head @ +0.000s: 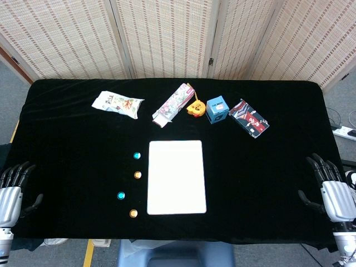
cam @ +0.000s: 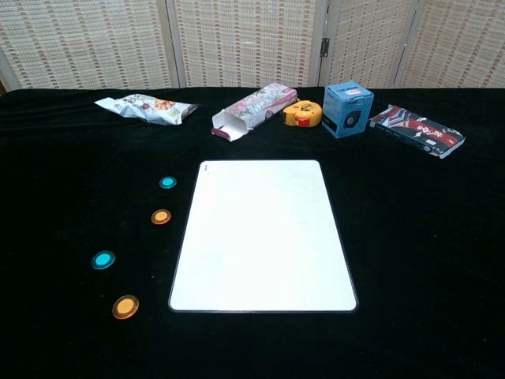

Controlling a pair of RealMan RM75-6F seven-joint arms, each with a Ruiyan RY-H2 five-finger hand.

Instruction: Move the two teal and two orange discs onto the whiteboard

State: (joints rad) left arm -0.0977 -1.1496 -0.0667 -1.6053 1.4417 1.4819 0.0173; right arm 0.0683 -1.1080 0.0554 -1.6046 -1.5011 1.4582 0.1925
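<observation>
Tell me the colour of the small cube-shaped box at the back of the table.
The small cube-shaped box is blue, clearest in the chest view.

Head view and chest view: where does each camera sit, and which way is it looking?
Head view: high up, looking steeply down on the table; left hand and right hand show at the bottom corners.
Chest view: lower, looking forward across the table toward the screen; no part of the robot shows.
Shared: whiteboard, four discs left of it, packages behind.
</observation>
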